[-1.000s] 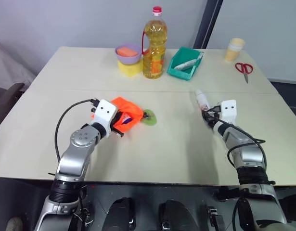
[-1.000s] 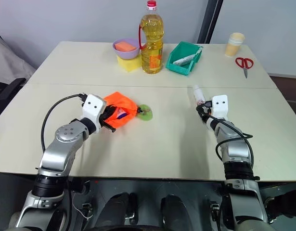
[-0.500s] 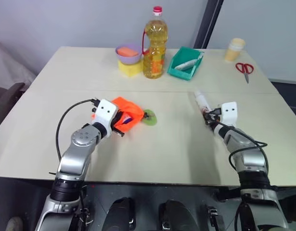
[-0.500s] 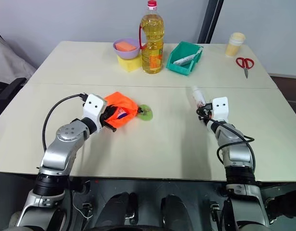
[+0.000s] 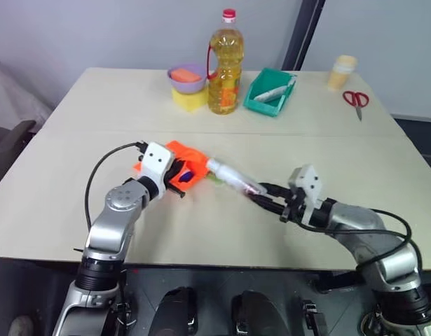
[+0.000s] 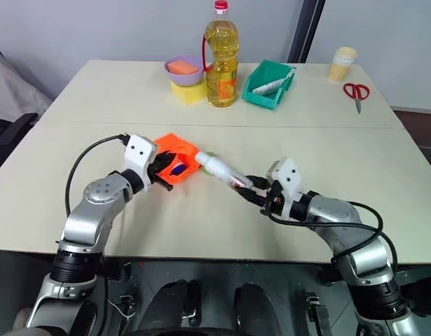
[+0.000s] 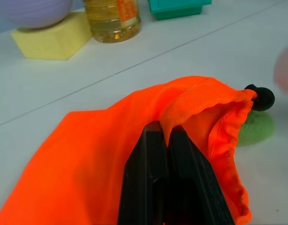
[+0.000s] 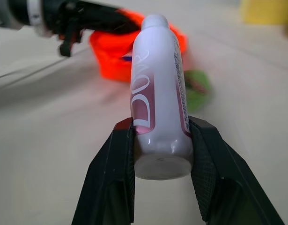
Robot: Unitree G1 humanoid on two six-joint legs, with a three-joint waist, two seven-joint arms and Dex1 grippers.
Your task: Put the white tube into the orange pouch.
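Center-left of the left eye view, the left gripper is clamped shut on the rim of the orange pouch, with the white tube just right of it, cap toward the pouch, pinched at its base by the right gripper. Left wrist view: fingers closed on the pouch hem. Right wrist view: fingers part-open, hugging the tube, pouch at the frame's top.

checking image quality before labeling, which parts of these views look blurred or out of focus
Right wrist view: white tube sharp near the fingers, orange pouch and green disc behind soft. Left wrist view: pouch hem crisp, oil bottle slightly soft, a pale blur at the edge.
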